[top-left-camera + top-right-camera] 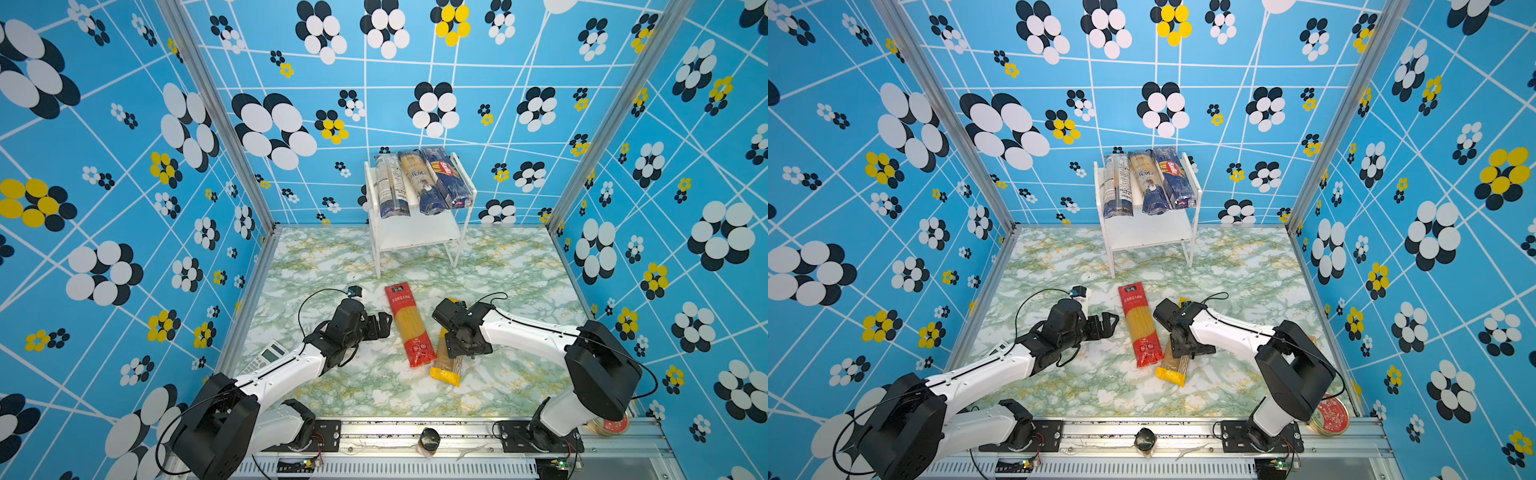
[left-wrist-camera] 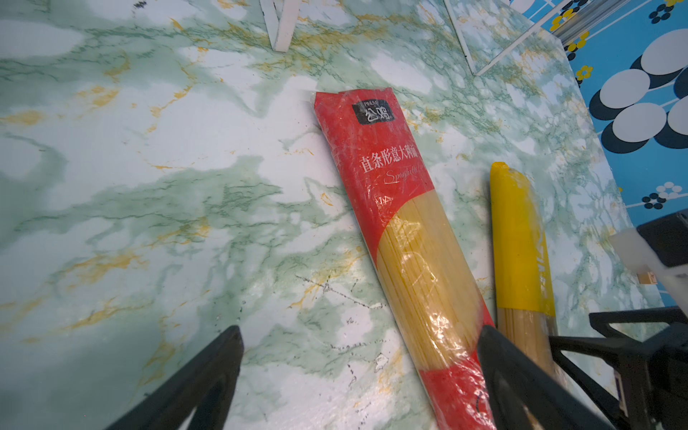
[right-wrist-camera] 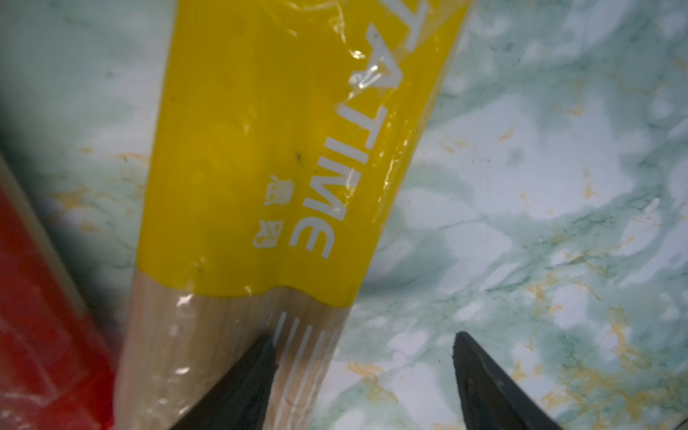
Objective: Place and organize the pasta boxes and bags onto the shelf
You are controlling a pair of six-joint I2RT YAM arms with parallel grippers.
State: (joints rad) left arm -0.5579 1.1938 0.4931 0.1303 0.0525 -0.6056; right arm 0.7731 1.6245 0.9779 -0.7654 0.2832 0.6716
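Two spaghetti packs on desk: yellow-ended bag just beside red-ended bag; left pincer, right pincer both spread apart.

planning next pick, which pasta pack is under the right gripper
The yellow-ended bag: the right gripper is over it; the red-ended bag lies beside, three others on the shelf.
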